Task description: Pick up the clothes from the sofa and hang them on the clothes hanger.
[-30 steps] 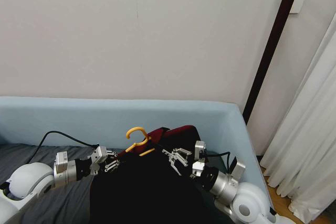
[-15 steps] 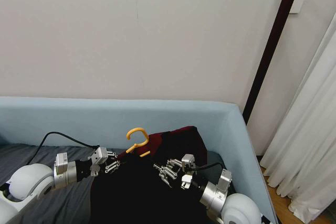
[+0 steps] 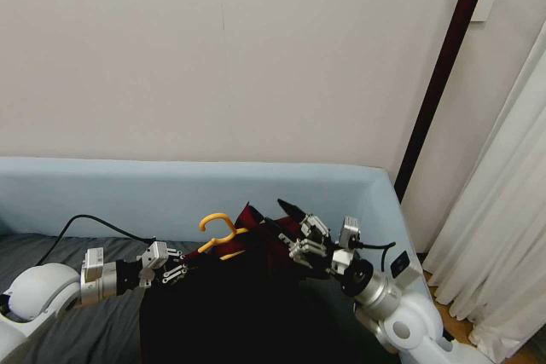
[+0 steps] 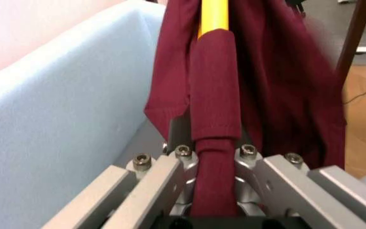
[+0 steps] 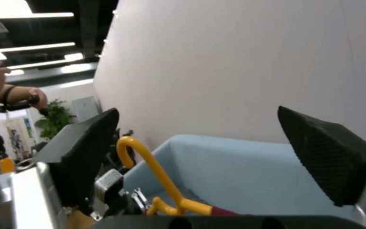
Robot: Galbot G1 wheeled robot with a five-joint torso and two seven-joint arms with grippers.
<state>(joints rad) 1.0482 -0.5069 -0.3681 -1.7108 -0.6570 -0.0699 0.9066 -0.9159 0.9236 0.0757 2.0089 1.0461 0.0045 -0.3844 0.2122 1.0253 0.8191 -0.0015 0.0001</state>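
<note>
The task stood roughly at its midpoint, as far as could be judged: the maroon garment [image 3: 232,317] was already threaded onto the yellow hanger [image 3: 218,222], and the hanger had not yet reached the dark clothes rack [image 3: 439,74], whose upright stood beyond the right end of the sofa [image 3: 128,192], well apart from both arms. The garment hung over the middle and right of the sofa, near its back edge. The hanger's hook stood up above the collar in front of the pale blue backrest, and the cloth fell away below the head view's lower edge, so whether its hem touched the seat could not be told. The left end effector [image 3: 173,268] reached in from the sofa's left side over the grey seat. The left wrist view showed its jaws clamped narrowly on the hanger's arm through the fabric, with a roll of maroon cloth pinched between them and bare yellow showing farther up. The right end effector [image 3: 294,229] sat at the garment's other shoulder, close to the sofa's right rear corner. Its two black pads [image 5: 326,160] were spread wide, with only the wall, the backrest and the hook seen between them, so it gripped nothing. What seemed left was to secure that side if needed, lift the loaded hanger clear of the sofa, carry it past the sofa's right end and set the hook over the rack's bar.
</note>
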